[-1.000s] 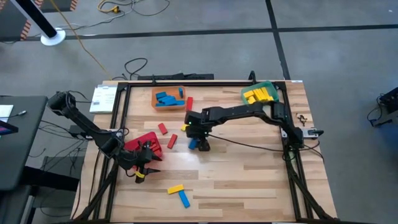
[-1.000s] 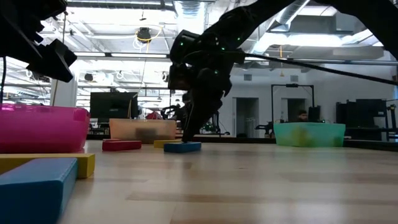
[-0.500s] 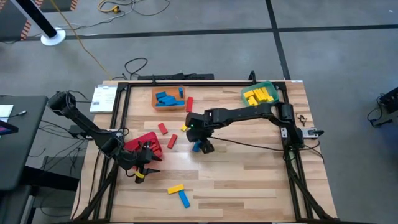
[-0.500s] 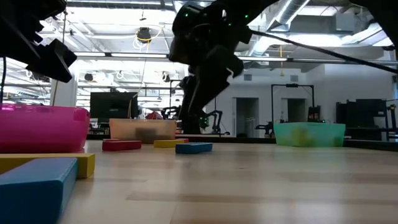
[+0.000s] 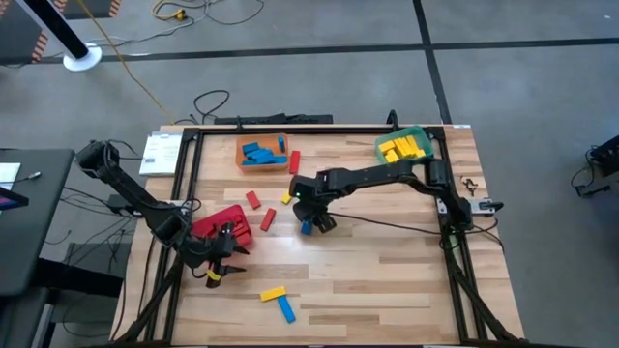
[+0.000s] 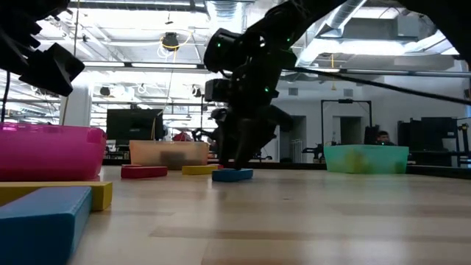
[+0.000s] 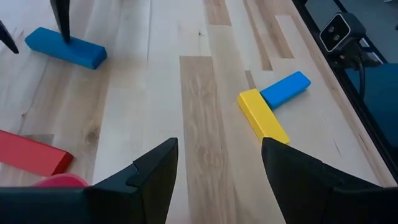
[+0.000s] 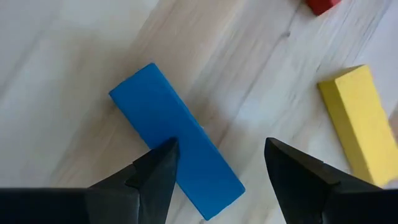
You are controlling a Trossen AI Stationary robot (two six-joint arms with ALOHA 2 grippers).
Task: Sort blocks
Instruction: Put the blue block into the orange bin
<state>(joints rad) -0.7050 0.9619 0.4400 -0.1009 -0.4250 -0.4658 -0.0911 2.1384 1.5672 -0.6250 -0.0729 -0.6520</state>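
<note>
The right gripper (image 5: 308,226) hung low near the middle of the table (image 5: 387,280), its fingers (image 8: 155,177) spread wide astride a blue block (image 8: 177,158) lying flat on the wood, not gripping it. A yellow block (image 8: 364,121) lay near it. The left gripper (image 5: 221,263) waited near the table's left edge beside the red bin (image 5: 224,223), fingers (image 7: 155,171) open and holding nothing; ahead of it 1 yellow (image 7: 262,116) and 1 blue block (image 7: 285,89) touched.

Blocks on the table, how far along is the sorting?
Done: blue blocks fill the orange bin, yellow ones the green bin. In hand: the open right gripper straddles a loose blue wooden block. Left: scattered red, yellow and blue blocks.
</note>
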